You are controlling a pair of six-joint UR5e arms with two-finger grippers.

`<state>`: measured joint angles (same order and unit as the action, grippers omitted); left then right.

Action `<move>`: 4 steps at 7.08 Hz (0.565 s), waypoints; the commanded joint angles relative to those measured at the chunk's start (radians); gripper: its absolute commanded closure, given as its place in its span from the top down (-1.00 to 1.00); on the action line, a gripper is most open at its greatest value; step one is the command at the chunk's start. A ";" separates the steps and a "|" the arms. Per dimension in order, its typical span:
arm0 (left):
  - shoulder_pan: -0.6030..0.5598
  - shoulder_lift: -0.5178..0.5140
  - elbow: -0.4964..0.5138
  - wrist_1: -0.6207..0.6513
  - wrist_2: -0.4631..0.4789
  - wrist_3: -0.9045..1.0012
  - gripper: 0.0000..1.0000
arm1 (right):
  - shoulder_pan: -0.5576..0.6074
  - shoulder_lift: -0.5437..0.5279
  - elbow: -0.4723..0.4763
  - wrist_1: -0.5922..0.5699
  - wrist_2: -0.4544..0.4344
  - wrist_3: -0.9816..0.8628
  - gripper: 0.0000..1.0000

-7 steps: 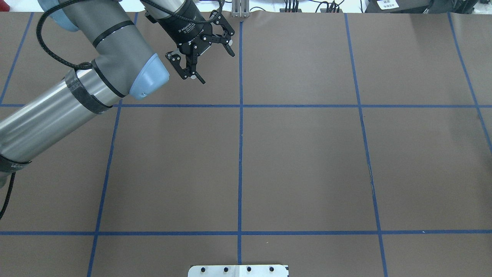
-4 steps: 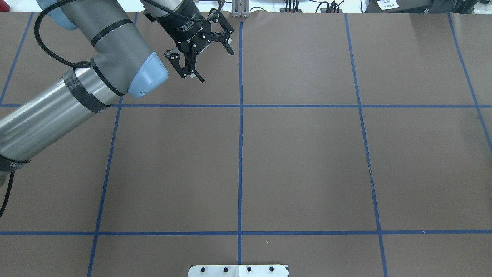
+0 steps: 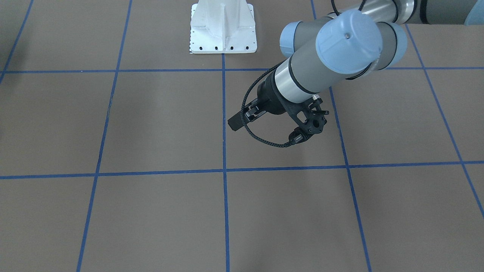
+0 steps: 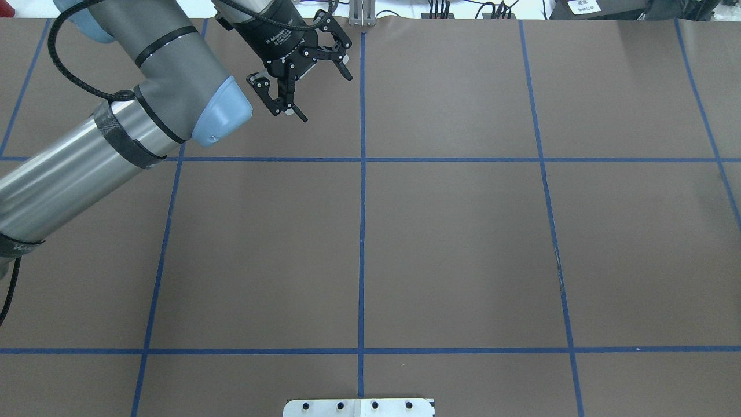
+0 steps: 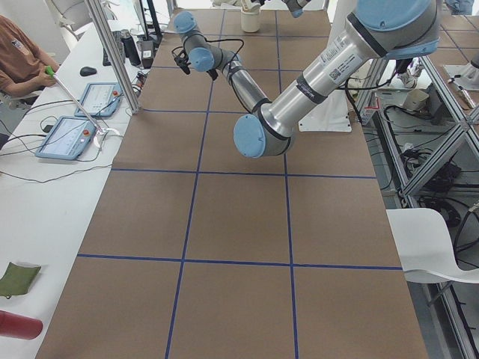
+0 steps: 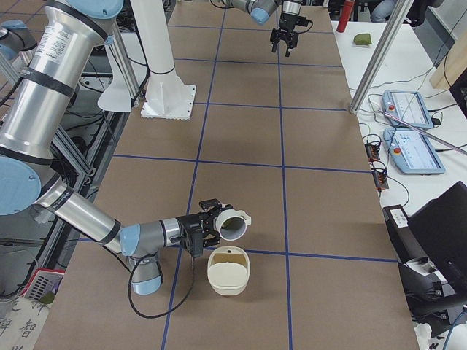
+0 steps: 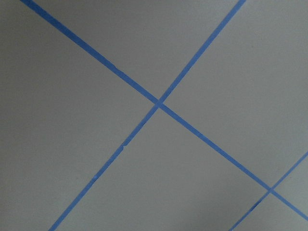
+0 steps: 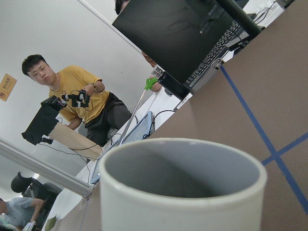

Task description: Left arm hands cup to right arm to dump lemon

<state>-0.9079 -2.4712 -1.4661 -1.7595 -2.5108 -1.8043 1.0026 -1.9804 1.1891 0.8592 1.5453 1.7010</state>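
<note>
Left claw [image 4: 327, 99] is spread wide, fingers clear of everything, gripping nothing. It hangs over the bench [image 4: 463, 243] on the far side, just left of the centre blue tape [image 4: 362, 231] line. The left arm [image 4: 116, 133] comes in from the left. Left wrist cam sees only brown bench and crossing tape lines. The cup [image 6: 235, 223] is at the tip of the right claw [image 6: 213, 226], out at the right end of the bench, tipped on its side with the mouth pointing away from the arm. Right claw shows only in the side view, so can't tell how it's clamped. A cream bowl [image 6: 228, 271] stands on the bench just beside the cup. Right wrist cam shows the cup's white rim and grey inner wall, bottom hidden. Lemon: cup mouth looks olive in the side view; can't tell fruit from shade.
</note>
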 commanded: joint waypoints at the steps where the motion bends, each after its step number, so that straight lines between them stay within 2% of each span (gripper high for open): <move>1: -0.009 0.000 0.001 0.000 0.001 0.000 1.00 | 0.001 0.015 -0.002 0.040 0.018 0.225 -1.00; 4: -0.009 -0.006 0.000 0.000 0.020 0.000 1.00 | 0.047 0.037 -0.038 0.054 0.033 0.373 -1.00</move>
<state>-0.9169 -2.4753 -1.4659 -1.7595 -2.4967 -1.8040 1.0317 -1.9590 1.1759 0.9100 1.5730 2.0228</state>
